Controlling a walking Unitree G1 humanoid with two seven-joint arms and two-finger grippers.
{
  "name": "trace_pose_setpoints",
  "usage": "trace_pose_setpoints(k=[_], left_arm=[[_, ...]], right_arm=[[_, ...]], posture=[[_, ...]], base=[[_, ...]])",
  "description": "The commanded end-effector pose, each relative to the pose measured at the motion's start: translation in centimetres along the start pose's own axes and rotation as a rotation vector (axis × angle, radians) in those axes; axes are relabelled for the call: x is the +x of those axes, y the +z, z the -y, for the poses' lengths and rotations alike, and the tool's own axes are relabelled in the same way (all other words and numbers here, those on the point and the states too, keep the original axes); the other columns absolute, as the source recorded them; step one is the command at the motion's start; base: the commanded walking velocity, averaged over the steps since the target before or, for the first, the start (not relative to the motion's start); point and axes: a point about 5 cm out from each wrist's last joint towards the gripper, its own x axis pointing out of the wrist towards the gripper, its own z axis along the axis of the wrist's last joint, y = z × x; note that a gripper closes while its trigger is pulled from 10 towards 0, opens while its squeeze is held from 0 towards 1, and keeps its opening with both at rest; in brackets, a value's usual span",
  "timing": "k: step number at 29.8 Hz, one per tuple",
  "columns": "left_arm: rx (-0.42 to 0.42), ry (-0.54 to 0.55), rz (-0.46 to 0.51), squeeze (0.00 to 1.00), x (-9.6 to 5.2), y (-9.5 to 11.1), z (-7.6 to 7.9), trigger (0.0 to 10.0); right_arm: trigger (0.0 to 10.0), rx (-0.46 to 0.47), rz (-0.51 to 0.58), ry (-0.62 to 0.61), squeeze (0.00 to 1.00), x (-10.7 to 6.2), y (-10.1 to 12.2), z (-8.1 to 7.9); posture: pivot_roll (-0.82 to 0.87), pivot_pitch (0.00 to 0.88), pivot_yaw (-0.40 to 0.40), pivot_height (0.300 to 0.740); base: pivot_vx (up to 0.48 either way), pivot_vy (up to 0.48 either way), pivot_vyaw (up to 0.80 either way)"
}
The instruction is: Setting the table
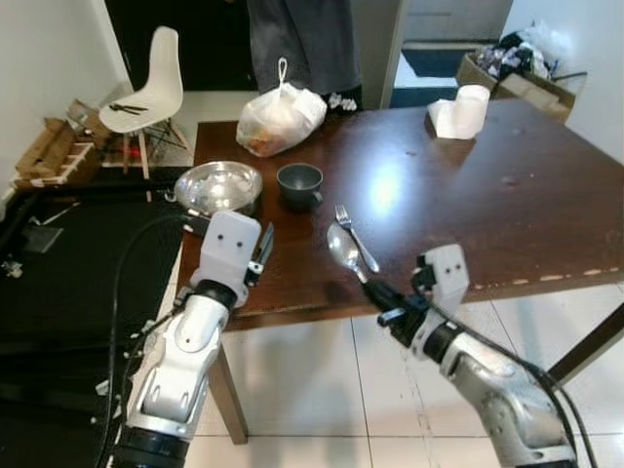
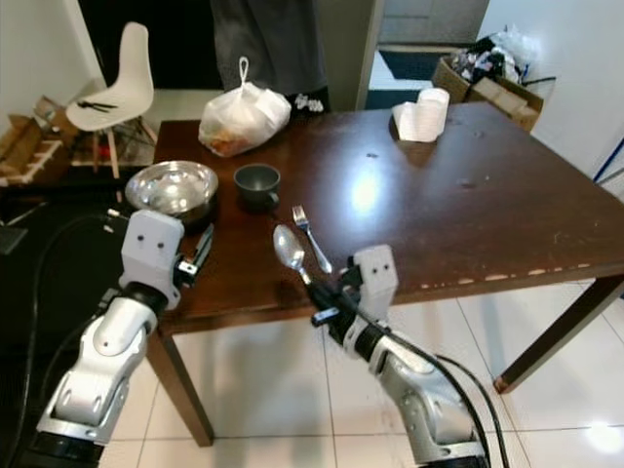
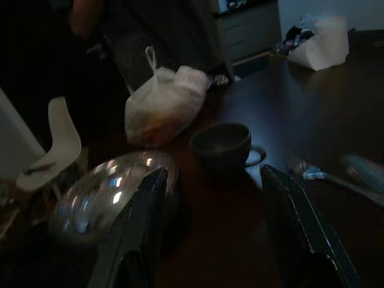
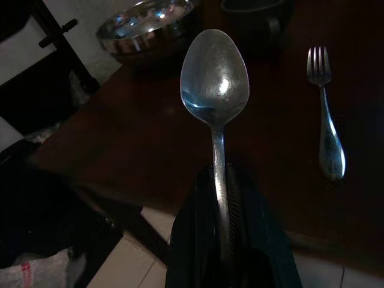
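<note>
— Any writing showing?
— None legible. The right gripper (image 1: 382, 299) is clamping a spoon (image 1: 343, 250) by its handle at the table (image 1: 487, 195) edge, bowl pointing away, just beside the fork (image 1: 356, 237).
— The left gripper (image 1: 261, 255)?
— Its fingers are standing apart, holding nothing, near the metal bowl (image 1: 217, 186).

Person (image 1: 302, 39) behind table cut off at top edge. Spoon (image 4: 215, 90) handle hidden btwn right gripper (image 4: 228, 186) fingers.

My dark brown wooden table (image 1: 507, 195) carries a shiny round steel bowl (image 1: 218, 185) at its near left corner. Just beside it stands a dark grey cup (image 1: 299, 183), and a silver metal fork (image 1: 355, 237) lies nearer me. A knotted white plastic bag (image 1: 280, 118) sits at the far edge, a white paper roll (image 1: 460, 112) well apart.
</note>
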Motion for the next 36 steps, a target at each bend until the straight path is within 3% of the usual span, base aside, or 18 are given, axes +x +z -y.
trace_pose_setpoints(k=[1, 8, 12, 15, 22, 36], left_arm=[[0.006, -0.028, -0.005, 0.0, -0.3, -0.2, 0.4, 10.0], [0.018, -0.05, -0.007, 0.0, -0.4, -0.1, 0.5, 10.0], [0.018, -0.186, -0.011, 0.0, -0.9, 0.3, 0.3, 10.0], [0.025, -0.25, -0.005, 0.0, -1.2, 0.7, -0.1, 10.0], [0.038, -0.314, 0.014, 0.0, -1.3, 2.3, -1.8, 10.0], [0.028, -0.351, 0.01, 0.0, -1.7, 3.3, -2.2, 10.0]], right_arm=[[10.0, -0.016, -0.013, 0.022, 0.0, 0.1, -0.4, -0.6], [10.0, -0.009, -0.028, 0.062, 0.0, 1.1, -1.3, -1.9], [10.0, 0.008, -0.05, 0.092, 0.0, 2.0, -2.5, -3.2], [10.0, 0.012, -0.064, 0.065, 0.0, 2.3, -3.1, -3.4], [10.0, 0.03, -0.084, -0.085, 0.0, 4.0, -4.3, -2.3], [10.0, 0.036, -0.092, -0.176, 0.0, 5.3, -4.7, -1.1]], posture=[[-0.08, 0.0, 0.1, 0.74], [-0.08, 0.0, 0.099, 0.74], [-0.07, 0.0, 0.096, 0.74], [-0.06, 0.0, 0.093, 0.74], [-0.04, 0.0, 0.099, 0.74], [-0.01, 0.0, 0.111, 0.74]], base=[[0.48, 0.0, 0.0], [0.452, 0.0, 0.0], [0.0, 0.0, 0.0], [0.0, 0.0, 0.0], [0.0, 0.0, 0.0], [0.0, 0.0, 0.0]])
